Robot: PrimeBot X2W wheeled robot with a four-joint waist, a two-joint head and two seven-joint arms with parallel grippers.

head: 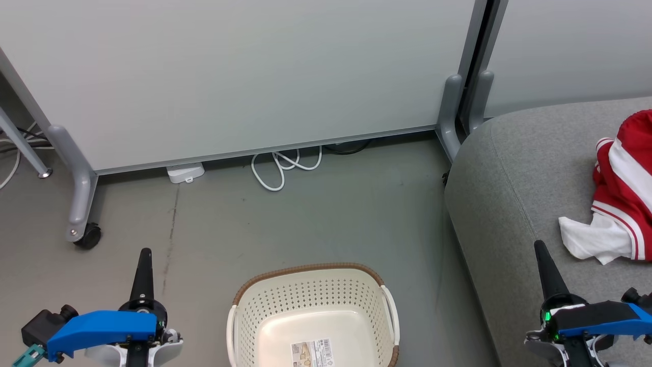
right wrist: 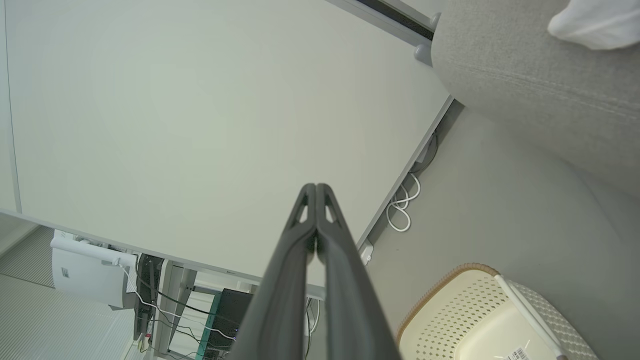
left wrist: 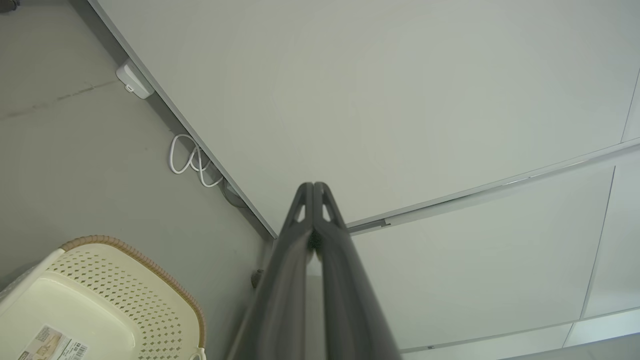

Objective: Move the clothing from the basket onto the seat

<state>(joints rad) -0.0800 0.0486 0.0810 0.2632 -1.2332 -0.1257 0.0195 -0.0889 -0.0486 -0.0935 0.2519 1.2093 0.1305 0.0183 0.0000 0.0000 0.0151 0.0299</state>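
My left pincer [head: 145,253] sits at about seven o'clock in the head view, its two dark fingers pressed together on nothing; my right pincer [head: 539,248] sits at about four o'clock, likewise pressed together and carrying nothing; each wrist view shows its own fingers meeting at the tips.

The laundry basket [head: 305,268] stands on the floor [head: 326,214] at six o'clock between my arms; what I see of its inside is bare cream plastic with the paper label [head: 312,353] showing on the base. The red-and-white clothing [head: 624,188] lies crumpled on the grey sofa seat [head: 514,193] at three o'clock, well apart from the basket, with a white flap trailing toward my right pincer. I judge the task not yet done, since the clothing I can see is still left to lift.

Some things I cannot settle: the near part of the basket is cut off at the bottom edge, so a piece could lie there; the clothing runs off the right edge, so I cannot tell whether the heap is one garment or two; the right wrist view catches just a white corner of it at one o'clock.
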